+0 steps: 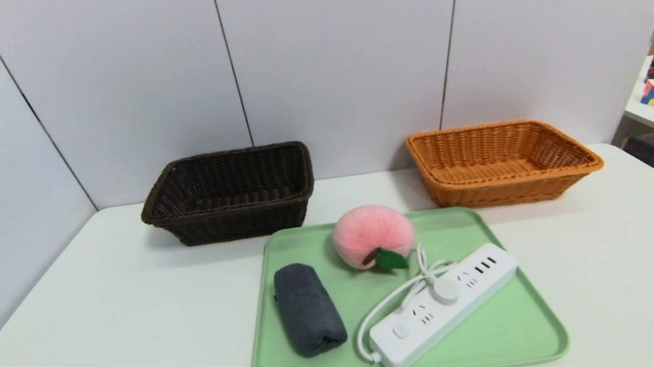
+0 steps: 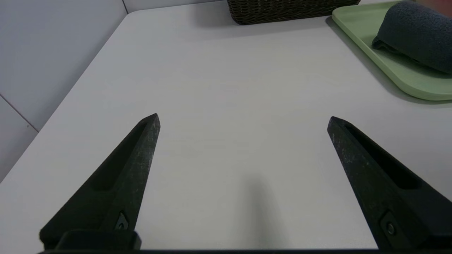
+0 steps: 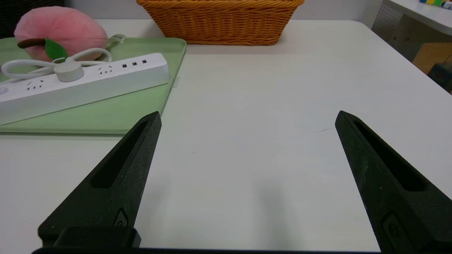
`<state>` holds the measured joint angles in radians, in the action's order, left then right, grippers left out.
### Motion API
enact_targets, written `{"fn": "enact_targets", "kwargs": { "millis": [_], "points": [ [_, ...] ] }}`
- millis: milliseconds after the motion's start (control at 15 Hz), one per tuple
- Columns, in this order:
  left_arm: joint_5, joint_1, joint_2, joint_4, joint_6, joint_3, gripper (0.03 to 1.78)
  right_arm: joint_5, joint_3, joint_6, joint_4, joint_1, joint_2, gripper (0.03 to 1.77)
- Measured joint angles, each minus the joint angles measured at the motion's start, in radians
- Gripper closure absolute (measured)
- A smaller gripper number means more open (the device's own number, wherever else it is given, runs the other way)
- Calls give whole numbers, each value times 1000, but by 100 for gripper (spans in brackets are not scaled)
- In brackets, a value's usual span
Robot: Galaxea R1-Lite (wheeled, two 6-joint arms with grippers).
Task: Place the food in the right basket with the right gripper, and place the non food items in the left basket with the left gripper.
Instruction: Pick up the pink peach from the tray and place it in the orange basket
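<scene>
On green tray (image 1: 511,336): plush peach (image 1: 373,235), grey rolled towel (image 1: 308,308), white power strip (image 1: 444,304), nothing sorted yet.
Left gripper (image 2: 243,120) and right gripper (image 3: 247,118) hover low over bare table either side, jaws wide open, empty. Dark brown basket (image 1: 230,193) and orange-tan basket (image 1: 498,161) empty behind. Risk: strip's coiled cord lies against peach, may snag or drag it on lift.
</scene>
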<state>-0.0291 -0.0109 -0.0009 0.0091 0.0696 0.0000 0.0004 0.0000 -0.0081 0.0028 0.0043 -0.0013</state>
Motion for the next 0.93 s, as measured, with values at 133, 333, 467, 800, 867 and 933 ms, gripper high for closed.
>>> {"fn": "enact_targets", "kwargs": {
  "millis": [133,333,467,800,867,933],
  "points": [
    [0,0,0,0,0,0,12,1,0,0,0,0,0,10],
    [0,0,0,0,-7,0,12,0,0,2,-1,0,0,10],
    [1,0,0,0,-9,0,12,0,0,3,-1,0,0,10],
    [3,0,0,-4,-5,-3,12,0,-3,-1,11,0,3,10],
    [2,0,0,1,-4,-24,12,0,-8,-10,13,0,9,10],
    [1,0,3,12,-5,-63,12,9,-27,-10,21,0,19,10]
  ]
}}
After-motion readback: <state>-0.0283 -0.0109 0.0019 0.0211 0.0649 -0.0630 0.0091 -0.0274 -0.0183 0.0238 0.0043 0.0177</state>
